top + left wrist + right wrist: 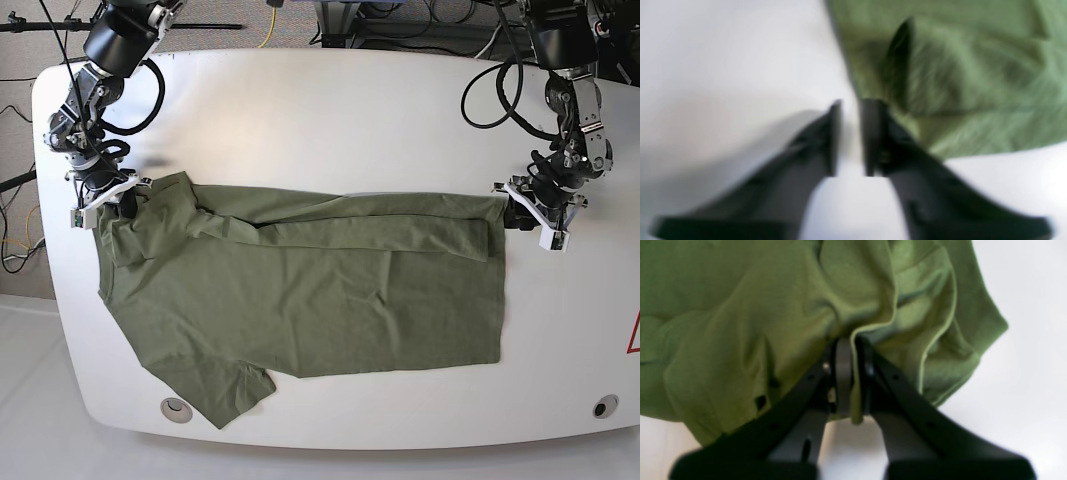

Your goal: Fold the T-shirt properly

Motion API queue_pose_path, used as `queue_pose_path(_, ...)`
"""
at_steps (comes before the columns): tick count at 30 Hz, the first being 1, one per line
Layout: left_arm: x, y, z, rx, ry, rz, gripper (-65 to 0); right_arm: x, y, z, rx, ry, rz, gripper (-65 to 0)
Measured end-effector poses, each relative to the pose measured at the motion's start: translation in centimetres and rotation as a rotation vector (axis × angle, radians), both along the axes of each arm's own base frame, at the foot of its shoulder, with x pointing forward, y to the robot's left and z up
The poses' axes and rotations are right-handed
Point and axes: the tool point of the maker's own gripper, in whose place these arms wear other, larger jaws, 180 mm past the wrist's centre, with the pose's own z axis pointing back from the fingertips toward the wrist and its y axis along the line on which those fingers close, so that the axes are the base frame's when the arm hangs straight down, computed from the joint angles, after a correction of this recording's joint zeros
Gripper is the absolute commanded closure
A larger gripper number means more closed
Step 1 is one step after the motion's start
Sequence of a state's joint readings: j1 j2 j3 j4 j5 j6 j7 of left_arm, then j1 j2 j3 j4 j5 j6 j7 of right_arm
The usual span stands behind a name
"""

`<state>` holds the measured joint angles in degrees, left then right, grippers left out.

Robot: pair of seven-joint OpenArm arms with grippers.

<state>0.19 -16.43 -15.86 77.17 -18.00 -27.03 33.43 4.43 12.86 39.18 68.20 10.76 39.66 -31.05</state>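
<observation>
While the T-shirt (300, 290) is lying spread across the white bench (330, 100), the right gripper (849, 350) is clenching its fingers on a bunched fold, and the left gripper (850, 133), fingers slightly parted and gripping nothing, is hovering beside the hem.

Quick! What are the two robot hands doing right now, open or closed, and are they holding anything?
Left tool: slightly open, holding nothing, beside the T-shirt.
Right tool: closed, pinching the T-shirt's edge.
</observation>
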Motion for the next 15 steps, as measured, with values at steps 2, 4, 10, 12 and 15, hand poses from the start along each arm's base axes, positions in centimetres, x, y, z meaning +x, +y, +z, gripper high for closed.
queue_pose_path(2,0.05,0.07,0.07,-0.001,-0.003,0.003,-29.4,-0.02,0.00,-0.01,0.000,0.000,0.000,-4.2)
queue_pose_path(4,0.15,-0.08,0.25,-0.003,-0.014,-0.005,-32.0,0.01,-0.01,0.02,0.000,-0.001,0.000,-4.4)
queue_pose_path(10,0.14,-0.17,0.36,-0.009,-0.027,-0.005,-35.1,0.09,0.02,0.06,-0.001,-0.001,0.001,-4.2)
queue_pose_path(12,0.05,-0.19,0.28,-0.011,-0.026,-0.004,-29.3,0.10,0.05,0.05,0.000,-0.001,0.001,-3.4)
queue_pose_path(15,0.00,-0.30,0.10,-0.013,-0.021,0.000,-20.7,0.09,0.04,0.04,0.000,0.000,0.002,-3.3)
